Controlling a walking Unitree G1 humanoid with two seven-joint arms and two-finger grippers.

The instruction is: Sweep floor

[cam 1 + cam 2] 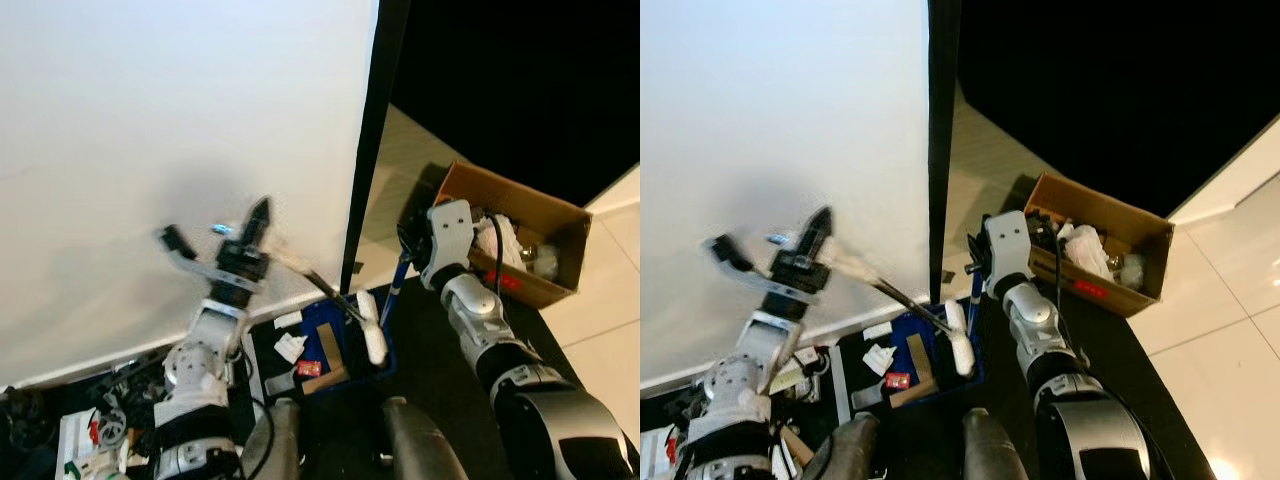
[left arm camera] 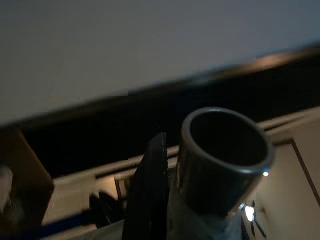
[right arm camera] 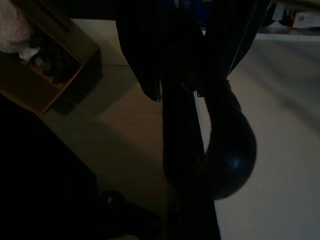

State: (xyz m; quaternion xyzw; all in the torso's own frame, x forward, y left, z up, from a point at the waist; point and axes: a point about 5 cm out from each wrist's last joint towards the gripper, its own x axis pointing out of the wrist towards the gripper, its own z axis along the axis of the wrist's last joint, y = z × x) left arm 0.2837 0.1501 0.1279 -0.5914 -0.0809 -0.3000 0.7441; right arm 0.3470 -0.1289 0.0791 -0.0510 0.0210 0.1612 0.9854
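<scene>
Here, left gripper: fingers closed around a pale handle, raised against the white wall.
Right gripper: pinching the blue dustpan's handle.
Blue dustpan: near, between both arms, holding paper scraps.
Brown cardboard box: far right, on the floor.

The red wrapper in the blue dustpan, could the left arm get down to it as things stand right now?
Probably not right away. The left gripper is raised against the white wall and seems to carry a long handle running down into the blue dustpan, where the red wrapper lies among scraps.
</scene>
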